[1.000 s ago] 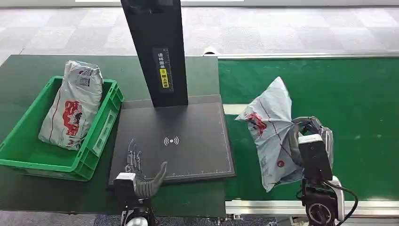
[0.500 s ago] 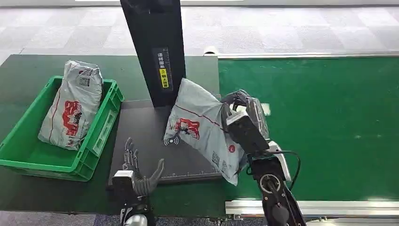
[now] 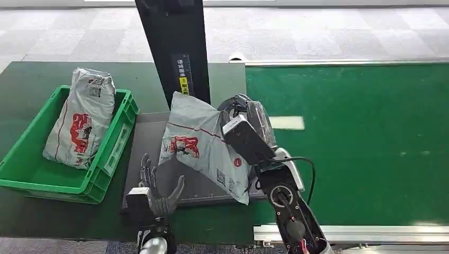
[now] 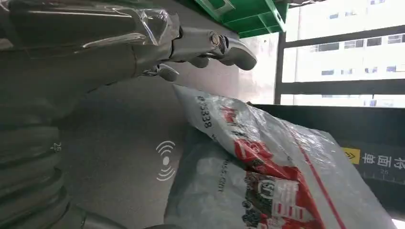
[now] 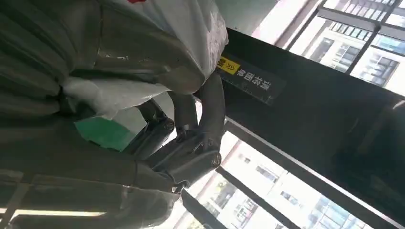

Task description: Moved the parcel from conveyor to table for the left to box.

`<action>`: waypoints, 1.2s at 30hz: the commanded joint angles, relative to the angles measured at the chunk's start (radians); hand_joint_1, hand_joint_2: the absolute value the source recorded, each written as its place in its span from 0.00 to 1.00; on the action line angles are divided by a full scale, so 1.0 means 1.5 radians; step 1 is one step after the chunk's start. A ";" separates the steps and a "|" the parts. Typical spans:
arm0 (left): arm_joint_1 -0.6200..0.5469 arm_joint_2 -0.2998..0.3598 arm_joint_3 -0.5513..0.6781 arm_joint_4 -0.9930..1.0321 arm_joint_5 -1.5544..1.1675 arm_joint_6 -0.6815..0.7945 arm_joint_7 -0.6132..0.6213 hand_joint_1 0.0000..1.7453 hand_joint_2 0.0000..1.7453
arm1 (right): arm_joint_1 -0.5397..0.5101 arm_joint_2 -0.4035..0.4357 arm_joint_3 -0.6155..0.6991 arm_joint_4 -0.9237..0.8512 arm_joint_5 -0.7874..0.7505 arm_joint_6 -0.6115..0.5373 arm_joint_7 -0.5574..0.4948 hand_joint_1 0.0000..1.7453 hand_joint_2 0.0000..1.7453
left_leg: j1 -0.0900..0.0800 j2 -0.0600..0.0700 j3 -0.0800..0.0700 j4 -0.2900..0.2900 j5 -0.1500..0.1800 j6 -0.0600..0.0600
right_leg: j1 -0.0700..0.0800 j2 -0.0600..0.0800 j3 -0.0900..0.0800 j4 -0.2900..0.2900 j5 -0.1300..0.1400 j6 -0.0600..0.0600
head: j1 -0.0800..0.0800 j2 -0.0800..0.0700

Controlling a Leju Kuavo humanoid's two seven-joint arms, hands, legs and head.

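Note:
A grey parcel bag (image 3: 198,145) with a red print hangs tilted over the black scanner plate (image 3: 145,153), gripped by my right hand (image 3: 244,117) at its right edge. The left wrist view shows the same parcel (image 4: 267,176) above the plate's wireless symbol. In the right wrist view my right hand (image 5: 186,129) has its fingers wrapped around the bag (image 5: 157,43). My left hand (image 3: 156,190) is open, fingers spread, at the plate's near edge just below the parcel; it also appears as the left hand (image 4: 200,45) in its own wrist view. The green crate (image 3: 119,137) holding another parcel (image 3: 82,116) stands at the left.
The black scanner post (image 3: 174,53) rises right behind the carried parcel. The green conveyor belt (image 3: 360,137) stretches to the right, with a metal rail (image 3: 370,231) along its near edge. The dark green table (image 3: 26,84) carries crate and plate.
My right arm has swung left from the conveyor, carrying the parcel over the scanner plate. My left hand has stayed at the plate's near edge.

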 commanded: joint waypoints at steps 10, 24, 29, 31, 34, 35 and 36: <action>0.099 0.010 0.097 -0.116 -0.075 0.001 0.001 0.00 1.00 | 0.237 -0.107 -0.291 0.193 -0.211 0.105 -0.181 0.00 1.00 | 0.000 -0.006 0.005 -0.003 0.000 0.001 | 0.000 -0.008 0.008 -0.004 -0.001 -0.001 | 0.000 0.000; -0.028 0.087 -0.103 -0.113 -0.391 -0.206 0.094 0.00 1.00 | 0.410 0.026 -0.418 0.055 -0.107 0.018 -0.206 0.00 1.00 | 0.000 -0.005 0.000 0.000 -0.003 -0.001 | 0.001 -0.007 0.002 0.000 -0.006 -0.001 | 0.000 0.000; -0.165 0.036 -0.141 0.026 -0.419 -0.193 0.113 0.00 1.00 | 0.416 0.057 -0.393 0.044 -0.055 -0.117 -0.247 0.00 1.00 | 0.000 -0.006 0.002 0.000 -0.003 -0.001 | 0.000 -0.008 0.004 0.000 -0.006 -0.001 | 0.000 0.000; -0.195 0.018 -0.143 0.056 -0.418 -0.192 0.120 0.00 1.00 | 0.418 0.058 -0.375 0.042 -0.054 -0.132 -0.245 0.00 1.00 | 0.000 -0.007 0.003 0.000 -0.002 0.000 | 0.000 -0.009 0.005 0.000 -0.006 -0.002 | 0.000 0.000; -0.196 0.023 -0.150 0.057 -0.426 -0.186 0.123 0.00 1.00 | 0.416 0.053 -0.369 0.043 -0.056 -0.143 -0.246 0.00 1.00 | 0.000 -0.004 0.004 0.000 -0.003 0.000 | 0.000 -0.006 0.006 0.000 -0.005 -0.002 | 0.000 0.000; -0.216 0.020 -0.161 0.078 -0.448 -0.178 0.139 0.00 1.00 | 0.411 0.053 -0.360 0.046 -0.053 -0.161 -0.254 0.00 1.00 | 0.000 -0.003 0.005 0.000 -0.003 -0.001 | 0.000 -0.005 0.006 -0.001 -0.005 -0.002 | 0.000 0.000; -0.256 0.008 -0.173 0.130 -0.475 -0.168 0.159 0.00 1.00 | 0.404 0.056 -0.345 0.047 -0.047 -0.201 -0.274 0.00 1.00 | 0.000 -0.003 0.005 -0.001 -0.003 0.000 | 0.000 -0.005 0.006 -0.001 -0.005 -0.002 | 0.000 0.000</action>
